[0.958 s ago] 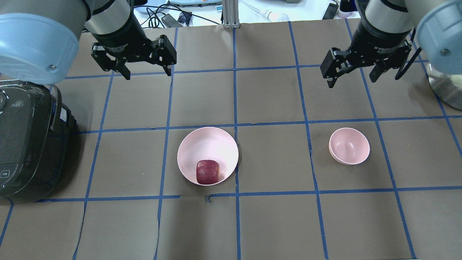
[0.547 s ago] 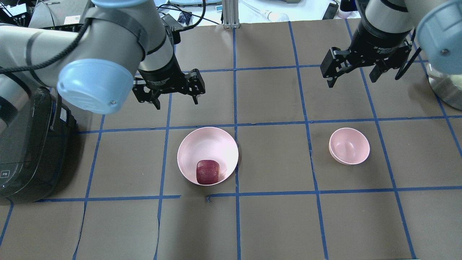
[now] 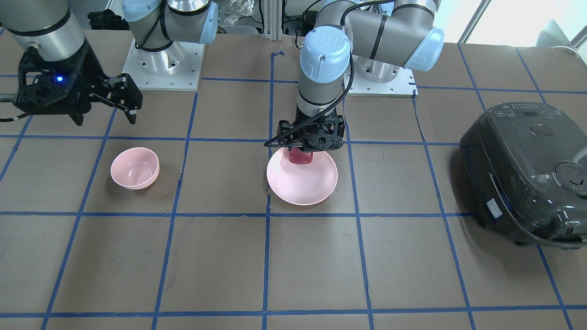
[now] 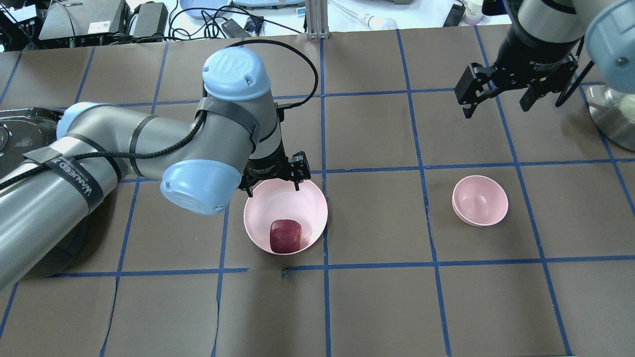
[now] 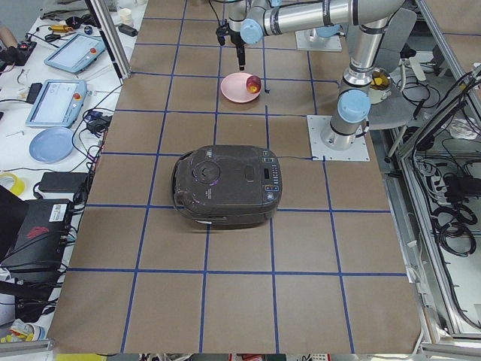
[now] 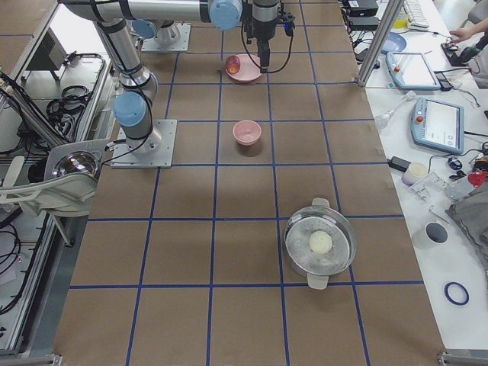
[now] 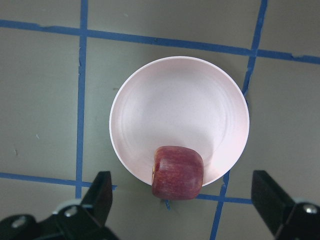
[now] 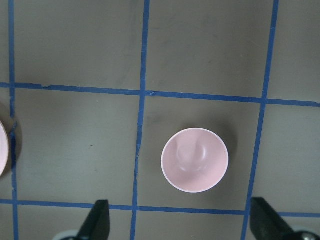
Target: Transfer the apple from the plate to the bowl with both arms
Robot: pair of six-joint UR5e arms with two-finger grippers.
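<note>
The dark red apple [image 4: 285,236] lies on the near edge of the pale pink plate [image 4: 285,201] at mid table. My left gripper [image 4: 273,187] is open and hovers above the plate without touching the apple. In the left wrist view the apple [image 7: 177,172] sits between the two spread fingers [image 7: 100,192] on the plate [image 7: 175,100]. The small pink bowl [image 4: 479,200] stands empty to the right. My right gripper [image 4: 496,106] is open and empty, high beyond the bowl. The right wrist view shows the bowl [image 8: 195,160] below it.
A dark rice cooker [image 3: 527,169] stands at the table's left end, partly under my left arm. A steel pot [image 4: 612,119] holding a white item stands at the right edge. Blue tape lines grid the brown table.
My left arm has swung from the far left toward the table's middle and come down over the plate, still open. My right gripper has shifted slightly.
</note>
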